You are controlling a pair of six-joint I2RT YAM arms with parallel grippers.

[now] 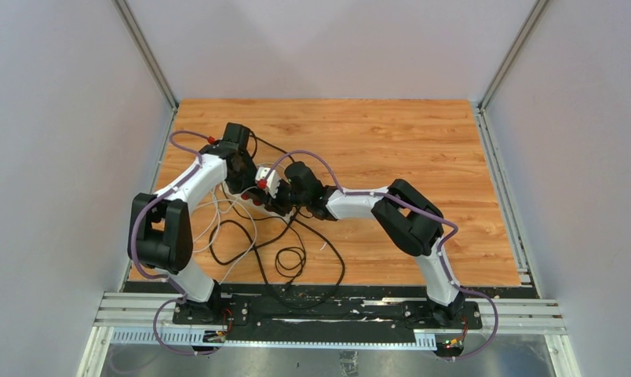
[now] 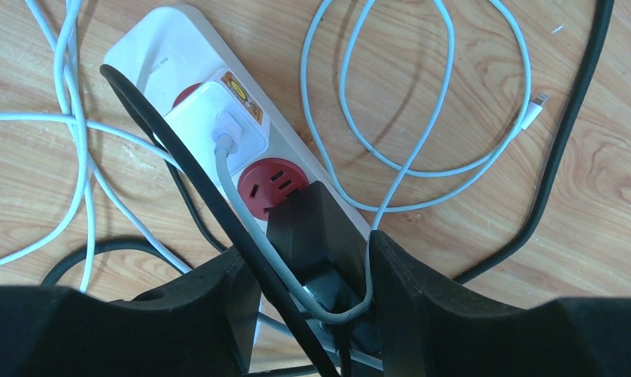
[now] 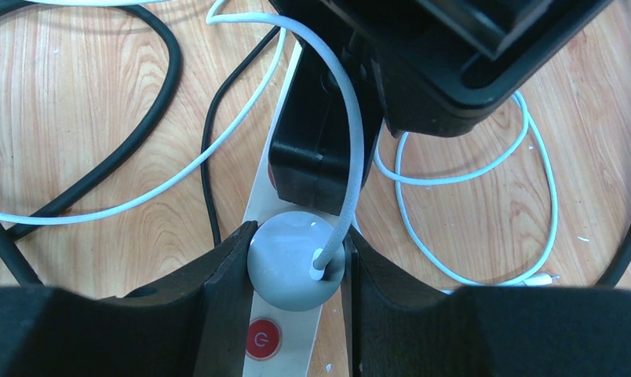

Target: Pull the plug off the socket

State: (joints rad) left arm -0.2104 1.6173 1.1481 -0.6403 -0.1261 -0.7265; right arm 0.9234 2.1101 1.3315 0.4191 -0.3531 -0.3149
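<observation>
The socket (image 2: 151, 59) is laid flat on the wooden tabletop (image 1: 422, 149), toward its left half in the overhead view, between the two tools. In the left wrist view its long axis is seen running from 11 o'clock to 5 o'clock, with its outlets facing up. In the right wrist view it is seen running from 6 o'clock up to between 12 and 1 o'clock, and the red switch (image 3: 263, 339) sits at the 6 o'clock end.

The left tool (image 2: 312, 245) is set above the socket, with its fingers closed on what is plugged in, not on the bar itself. A black block (image 2: 312, 236) plugged into the socket is caught between these fingers. Toward 11 o'clock from it, an uncovered red outlet (image 2: 271, 184) and then a white charger (image 2: 218, 118) are seen.

The right tool (image 3: 298, 243) is clenched on the round grey plug (image 3: 289, 271), which is seated on the socket just above the switch. A pale cord (image 3: 351, 133) is led from the plug up toward 12 o'clock. Black cord (image 3: 140, 118) and thin white cable (image 2: 454, 118) are looped on the tabletop around the socket.
</observation>
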